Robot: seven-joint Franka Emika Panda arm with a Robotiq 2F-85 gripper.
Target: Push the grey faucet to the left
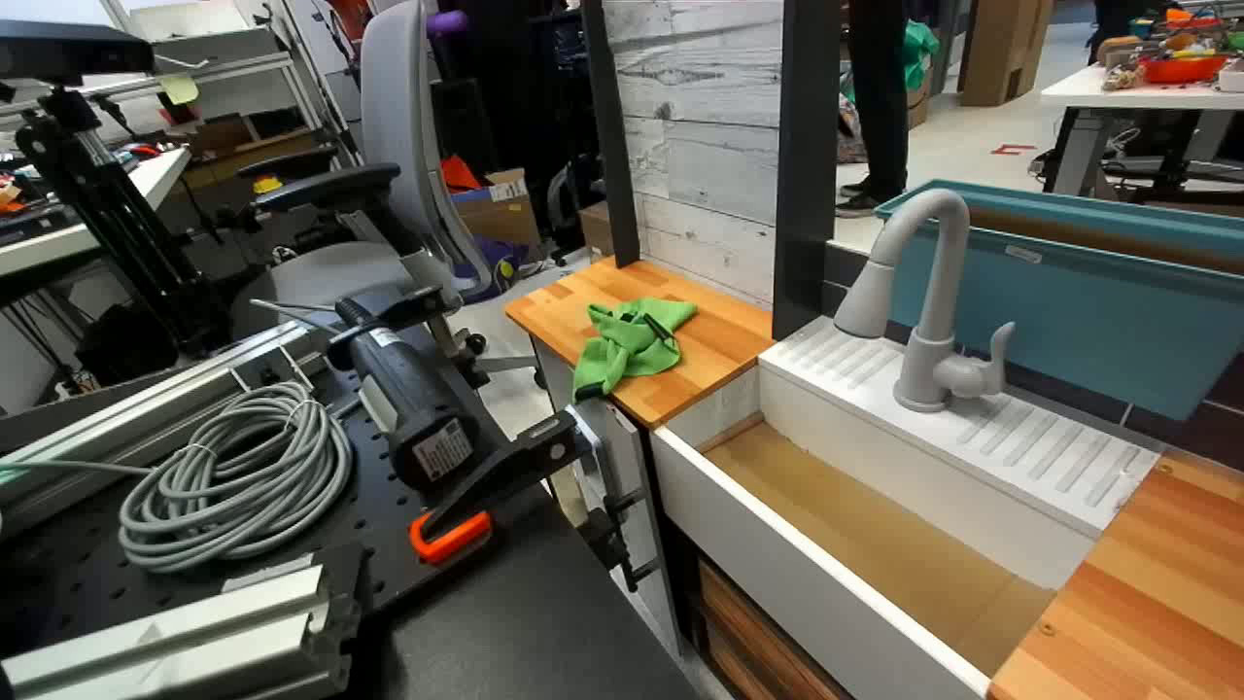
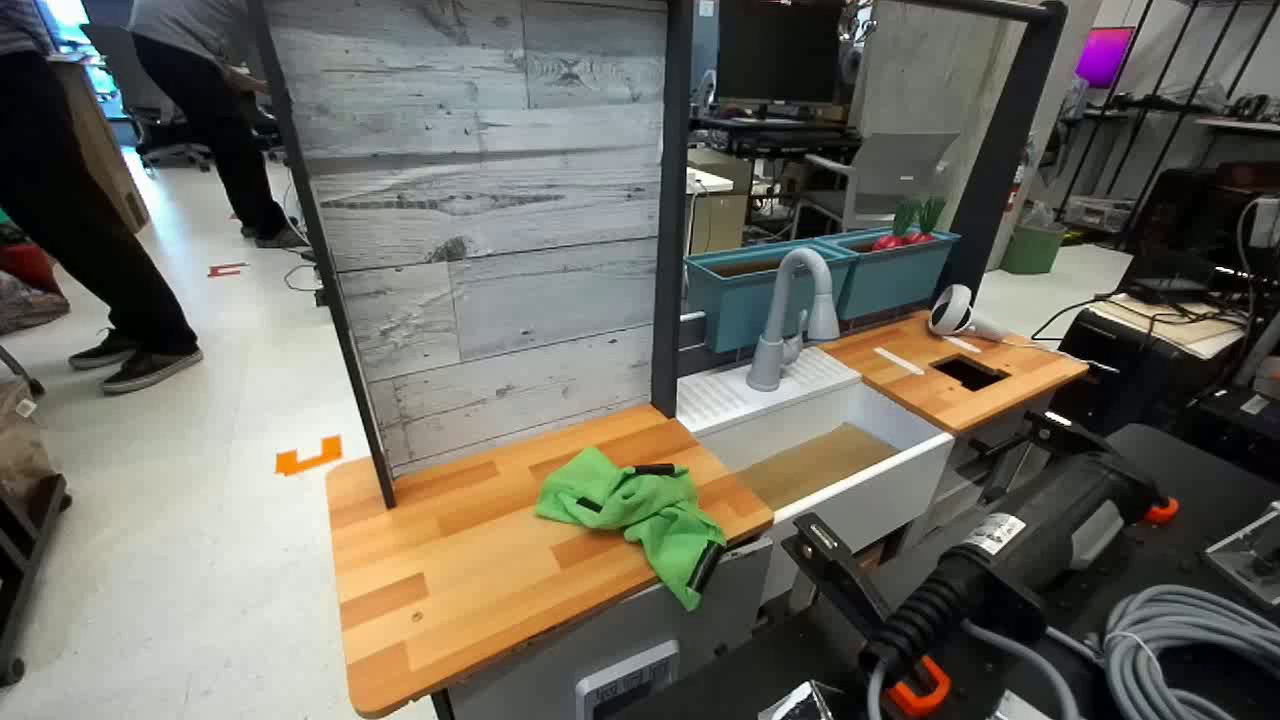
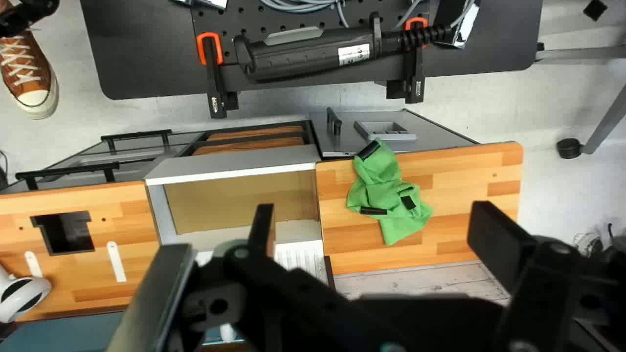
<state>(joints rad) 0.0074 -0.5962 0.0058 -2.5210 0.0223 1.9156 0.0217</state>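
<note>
The grey faucet (image 1: 939,282) stands upright on the white ridged ledge (image 1: 826,355) behind the sink, in both exterior views (image 2: 770,340). Its curved spout points toward the picture's left in an exterior view, with the small lever handle (image 1: 999,355) on the opposite side of the base. In the wrist view the faucet is mostly hidden behind my gripper's left finger. My gripper (image 3: 376,212) shows only in the wrist view. Its two black fingers are wide apart with nothing between them, high above the counter. The arm is out of both exterior views.
A white sink (image 2: 850,500) lies in front of the ledge. A green cloth (image 3: 386,195) lies on the wooden counter (image 3: 464,181). A tall wood-plank panel (image 2: 480,220) rises behind the counter. Teal planters (image 1: 1069,311) hang behind the faucet. A black table (image 3: 146,58) stands opposite.
</note>
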